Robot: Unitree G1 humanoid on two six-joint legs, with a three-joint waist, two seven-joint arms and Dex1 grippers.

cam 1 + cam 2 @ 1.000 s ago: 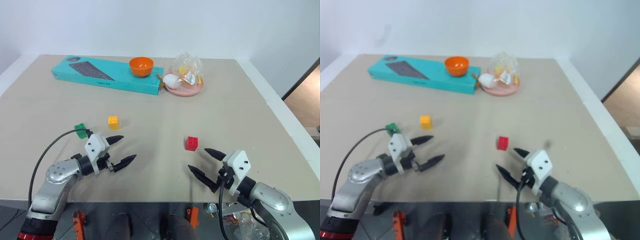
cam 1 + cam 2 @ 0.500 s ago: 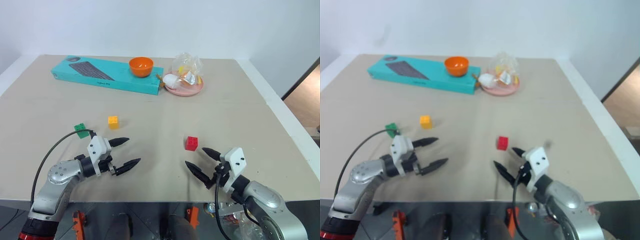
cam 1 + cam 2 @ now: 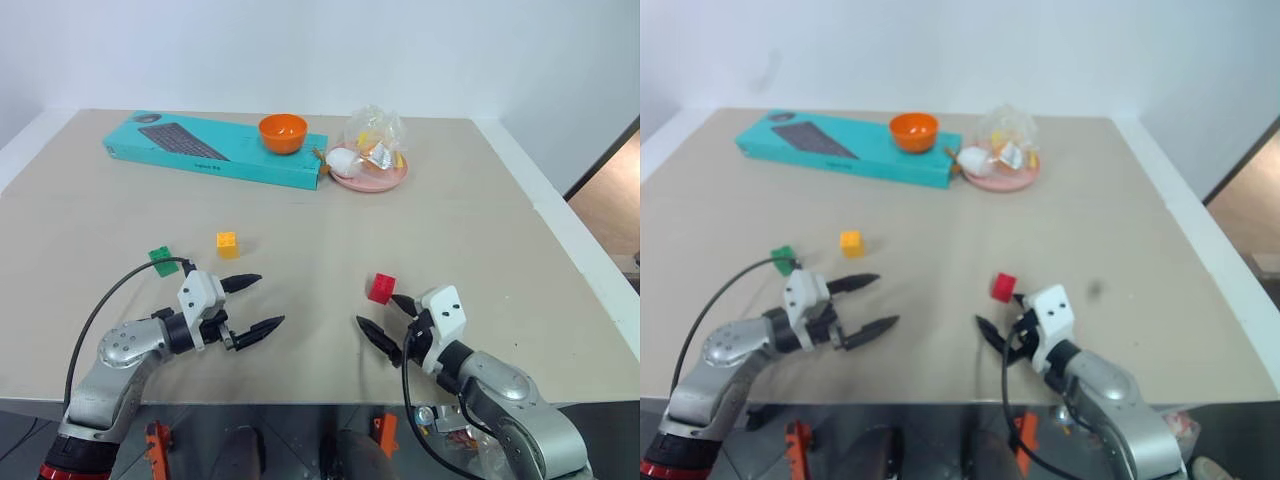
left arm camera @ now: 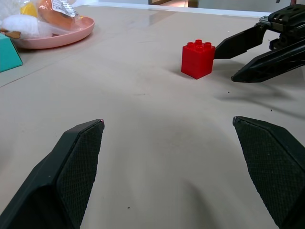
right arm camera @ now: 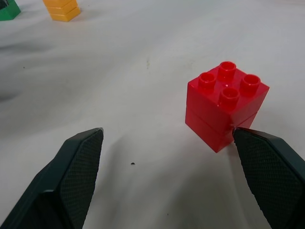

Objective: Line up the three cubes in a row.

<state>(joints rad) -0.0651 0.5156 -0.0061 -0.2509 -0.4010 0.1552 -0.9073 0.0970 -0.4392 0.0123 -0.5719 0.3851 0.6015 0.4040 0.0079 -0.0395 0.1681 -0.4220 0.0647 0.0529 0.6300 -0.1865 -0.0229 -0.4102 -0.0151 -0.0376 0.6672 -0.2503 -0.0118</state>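
There are three cubes on the tan table (image 3: 450, 230). The red cube (image 3: 382, 288) sits just beside one finger of the wide-open right gripper (image 3: 385, 322). The yellow-orange cube (image 3: 227, 244) and green cube (image 3: 162, 260) sit near the left gripper (image 3: 256, 304), also wide open. One orange bowl (image 3: 282, 132) rests on one teal box (image 3: 215, 149).

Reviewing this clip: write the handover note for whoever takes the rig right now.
Left gripper: open, empty, over bare table.
Right gripper: open, empty, one finger at the red cube; contact unclear.
Green cube and yellow-orange cube sit close together on the robot's left; red stands apart on the right.
Done: nothing lined up.
Left: bring red over beside the other two and straighten the row.
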